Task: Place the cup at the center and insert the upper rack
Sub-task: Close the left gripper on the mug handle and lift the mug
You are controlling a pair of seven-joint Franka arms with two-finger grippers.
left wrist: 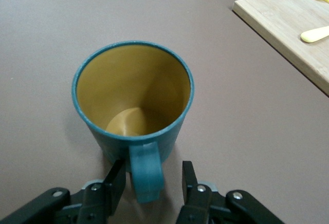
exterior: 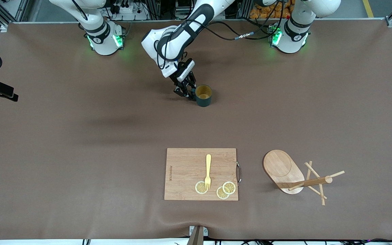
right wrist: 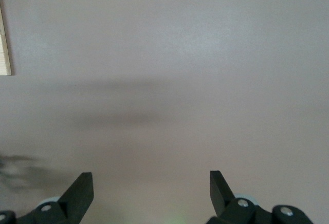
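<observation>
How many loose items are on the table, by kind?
Cup: 1
Board: 1
Fork: 1
Lemon slices: 3
Rack: 1
Total: 7

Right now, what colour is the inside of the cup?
Yellowish-tan inside the cup, teal outside; clearest in the left wrist view.

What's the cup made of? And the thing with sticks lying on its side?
The cup looks like matte plastic or bamboo fibre: teal outside, tan inside, faintly speckled rim. I can't tell which. The rack looks like pale unpainted wood, maybe bamboo, with visible grain.
</observation>
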